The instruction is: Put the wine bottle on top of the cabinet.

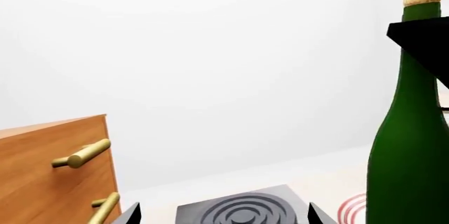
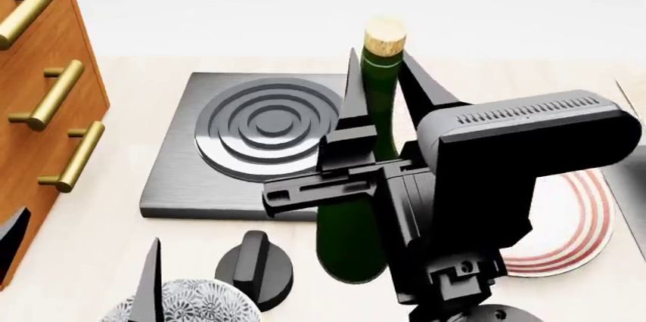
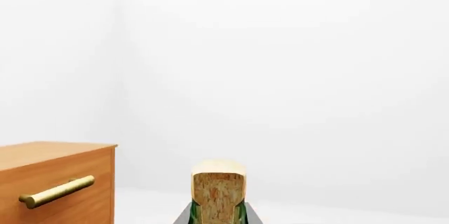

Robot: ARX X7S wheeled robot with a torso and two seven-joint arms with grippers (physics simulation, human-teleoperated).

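Right gripper (image 2: 389,84) clamps bottle (image 2: 353,224) neck, keeps it upright for lift to cabinet (image 2: 41,57). Left gripper (image 2: 81,250) spread, empty.

Wine bottle upright above the surface, cabinet off to the left.

The wine bottle (image 2: 376,110) is tall dark green glass with a long neck and a tan cork stopper; it hangs upright, its base clear of the pale surface, its neck held between two black jaws. In the left wrist view the wine bottle (image 1: 410,129) shows its broad body tapering to the corked neck; the right wrist view shows the wine bottle (image 3: 218,192) only as cork and a sliver of green. The cabinet (image 2: 41,57) is reddish-brown wood with brass bar handles on its drawer fronts, standing well apart from the bottle at the left of the head view; the cabinet (image 1: 42,176) has a flat top, and the cabinet (image 3: 49,176) shows bare there.
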